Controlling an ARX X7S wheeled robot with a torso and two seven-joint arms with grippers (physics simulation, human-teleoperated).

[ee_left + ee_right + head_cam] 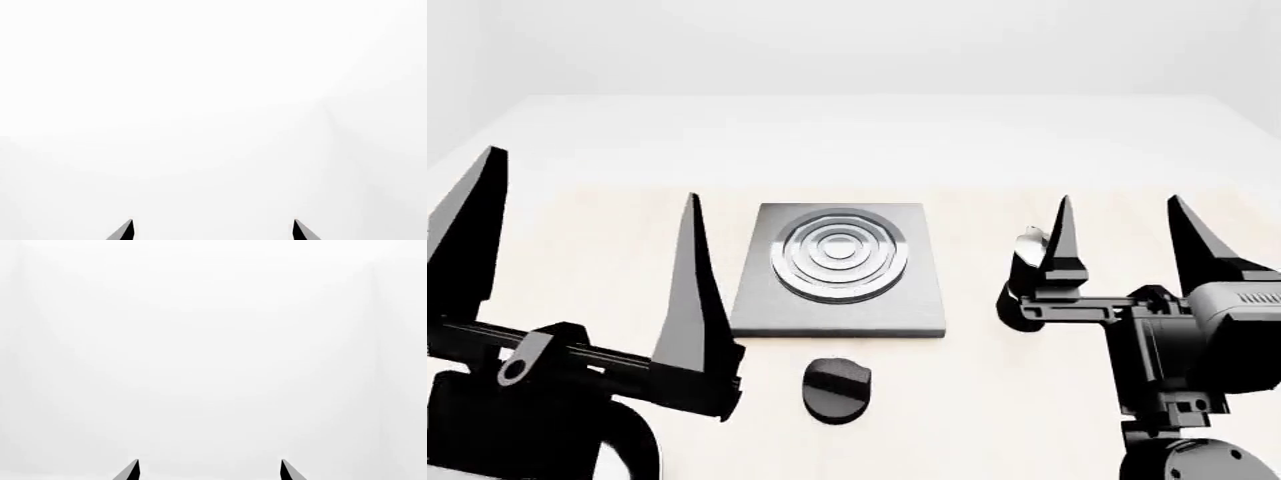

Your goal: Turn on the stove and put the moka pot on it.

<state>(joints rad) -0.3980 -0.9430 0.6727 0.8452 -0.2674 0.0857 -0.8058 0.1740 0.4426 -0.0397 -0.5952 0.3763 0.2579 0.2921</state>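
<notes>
- The stove is a flat dark-grey square plate lying on the pale counter, about midway between the two arms in the head view.
- Raised silver concentric rings sit on the far half of the plate; nothing stands on them.
- A small round black knob lies on the counter just near of the stove's near edge, slightly apart from the plate. Its ridge runs roughly left to right, a little tilted; whether it is switched on cannot be told.
- The moka pot is on the counter to the right of the stove, apart from it. Only a sliver of its silver top and a bit of dark body show beside the right arm's inner finger, which hides most of it.
- No container with visible contents shows; the pot's inside is hidden.
- The left end effector is raised at the near left, fingers spread wide and pointing far, with nothing between them.
- The right end effector is likewise spread, tips pointing far, holding nothing; its inner finger overlaps the pot in the head view, and contact cannot be judged.
- Both wrist views show only two dark fingertips apart against blank white.
</notes>
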